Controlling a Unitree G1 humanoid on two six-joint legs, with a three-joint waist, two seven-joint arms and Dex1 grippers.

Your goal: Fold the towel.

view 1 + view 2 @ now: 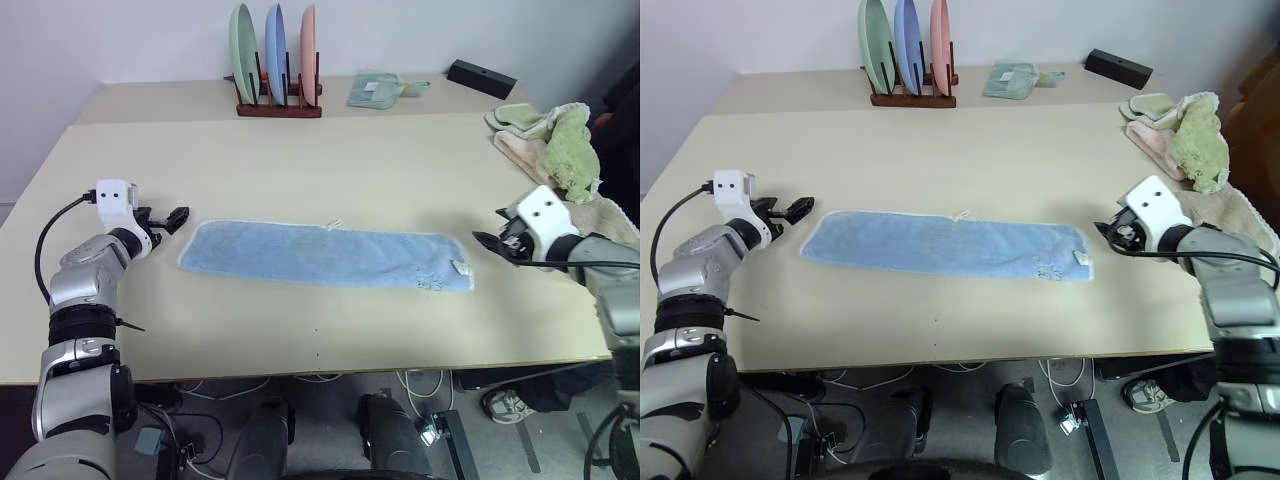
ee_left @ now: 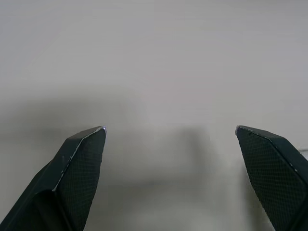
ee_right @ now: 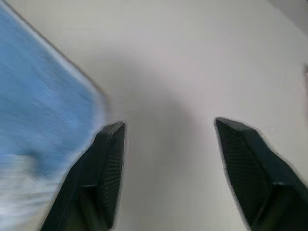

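Observation:
The light blue towel [image 1: 320, 255] lies flat on the table [image 1: 330, 160] as a long narrow strip running left to right. A small white loop [image 1: 335, 224] sits on its far edge and a white tag [image 1: 461, 267] near its right end. My left gripper [image 1: 172, 218] hovers just off the towel's left end, open and holding nothing; its wrist view has bare tabletop between the fingers [image 2: 82, 163]. Just past the right end my right gripper [image 1: 492, 243] is open too, and the towel's corner [image 3: 38, 106] lies beside one of its fingers.
A wooden rack [image 1: 278, 108] with three upright plates stands at the back. Beside it lie a small pale green dustpan and a black box [image 1: 481, 78]. A heap of green, pink and beige towels [image 1: 560, 150] sits at the far right, behind my right arm.

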